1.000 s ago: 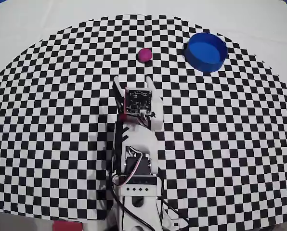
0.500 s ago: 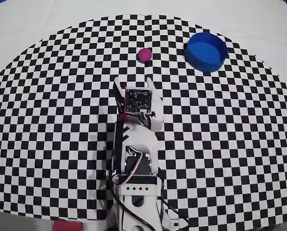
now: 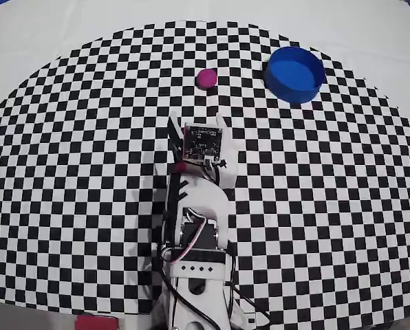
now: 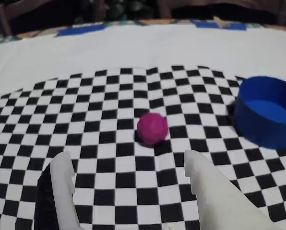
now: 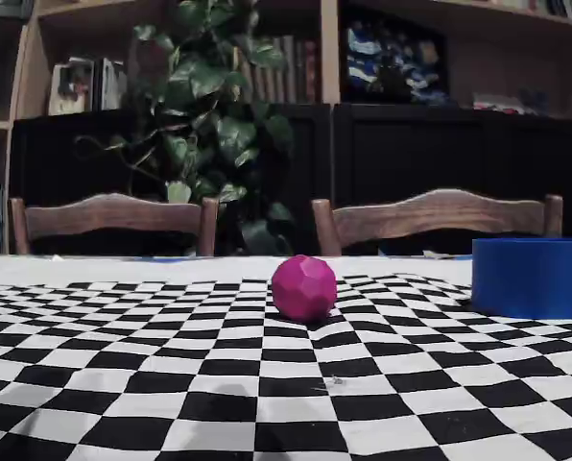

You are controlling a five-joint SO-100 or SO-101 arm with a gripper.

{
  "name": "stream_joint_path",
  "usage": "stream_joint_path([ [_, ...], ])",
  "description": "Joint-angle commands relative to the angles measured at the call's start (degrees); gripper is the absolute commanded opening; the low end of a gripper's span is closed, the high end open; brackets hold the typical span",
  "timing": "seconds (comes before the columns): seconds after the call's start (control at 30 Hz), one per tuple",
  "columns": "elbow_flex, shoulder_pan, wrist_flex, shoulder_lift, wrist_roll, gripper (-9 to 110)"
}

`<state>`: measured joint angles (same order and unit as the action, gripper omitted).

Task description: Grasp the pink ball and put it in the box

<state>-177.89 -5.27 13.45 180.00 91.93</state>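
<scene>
On the checkered table (image 3: 67,206), the white arm (image 3: 195,220) reaches out, no legible markings anywhere. The box (image 3: 296,73) sits ahead and right of the end effector (image 4: 128,167); the pink ball (image 4: 152,128) lies just ahead of its spread, empty fingers (image 4: 64,182).

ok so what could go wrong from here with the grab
1. The small magenta-pink faceted ball sits free on the flat checkered cloth, ahead of the open white two-finger gripper; a finger that clips it off-centre may send it rolling.
2. In the overhead view the ball lies slightly right of the gripper's line, so a straight reach may close beside it.
3. The round bright-blue tub has an upright wall; a low carry could knock the ball against it.
</scene>
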Motion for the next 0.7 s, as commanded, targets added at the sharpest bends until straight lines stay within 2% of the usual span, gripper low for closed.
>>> stream_joint_path([
  [0.0,-0.44,-0.62,-1.05,-0.7,0.09,26],
  [0.67,1.93,-0.62,-10.46,-13.45,-0.09,26],
])
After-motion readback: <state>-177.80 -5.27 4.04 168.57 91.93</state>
